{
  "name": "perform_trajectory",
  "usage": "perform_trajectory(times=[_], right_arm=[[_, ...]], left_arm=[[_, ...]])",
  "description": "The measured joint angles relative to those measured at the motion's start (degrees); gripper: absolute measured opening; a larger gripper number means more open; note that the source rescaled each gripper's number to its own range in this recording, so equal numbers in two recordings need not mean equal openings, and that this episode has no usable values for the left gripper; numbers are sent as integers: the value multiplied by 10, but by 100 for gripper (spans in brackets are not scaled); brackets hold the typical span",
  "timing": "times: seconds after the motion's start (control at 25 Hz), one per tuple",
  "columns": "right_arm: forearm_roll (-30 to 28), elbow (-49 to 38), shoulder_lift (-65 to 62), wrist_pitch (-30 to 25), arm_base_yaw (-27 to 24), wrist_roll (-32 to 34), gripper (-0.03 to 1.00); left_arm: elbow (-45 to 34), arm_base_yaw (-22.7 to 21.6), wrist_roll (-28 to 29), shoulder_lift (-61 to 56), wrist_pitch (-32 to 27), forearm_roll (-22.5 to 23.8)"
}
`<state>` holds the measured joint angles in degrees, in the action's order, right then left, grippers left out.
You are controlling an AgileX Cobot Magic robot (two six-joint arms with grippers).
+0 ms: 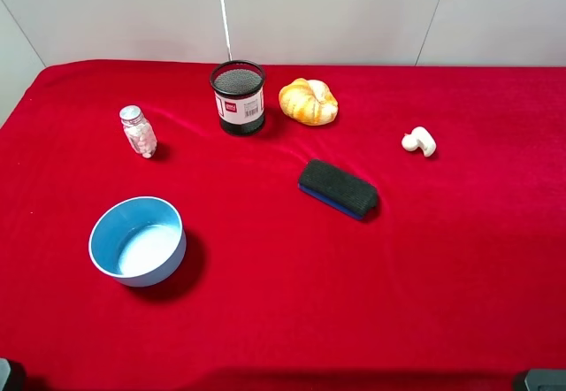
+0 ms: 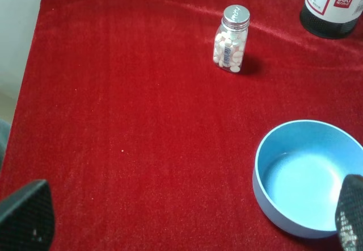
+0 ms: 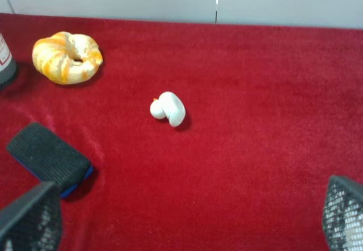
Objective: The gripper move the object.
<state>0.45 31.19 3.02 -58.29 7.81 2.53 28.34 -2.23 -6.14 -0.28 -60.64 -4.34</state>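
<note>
The object, an orange-yellow lobed bread lump (image 1: 308, 101) with cream patches, sits on the red cloth at the back centre, just right of a black mesh pen holder (image 1: 238, 97). It also shows in the right wrist view (image 3: 67, 57), far from that gripper. My right gripper (image 3: 184, 220) is open and empty, with its fingertips (image 3: 28, 220) at the frame's lower corners. My left gripper (image 2: 187, 222) is open and empty, near a blue bowl (image 2: 309, 177). In the high view only dark bits of the arms show at the bottom corners.
A black-and-blue eraser block (image 1: 338, 188) lies at the centre and a small white curved piece (image 1: 419, 141) to its right. A pill bottle (image 1: 138, 132) stands at the back left, with the blue bowl (image 1: 138, 241) in front of it. The red cloth (image 1: 283, 320) covers the table.
</note>
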Motion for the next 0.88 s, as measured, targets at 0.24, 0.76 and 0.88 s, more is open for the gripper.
perform_trajectory(times=[0.24,0.76,0.88], right_arm=[[-4,-24,-33,0,-33,0,100],[29,-24,-34,-1,-123,-87,100],[29,-24,-34,-1,-123,-88,100]], left_arm=[[0,0,0,0,0,0],[0,0,0,0,0,0],[0,0,0,0,0,0]])
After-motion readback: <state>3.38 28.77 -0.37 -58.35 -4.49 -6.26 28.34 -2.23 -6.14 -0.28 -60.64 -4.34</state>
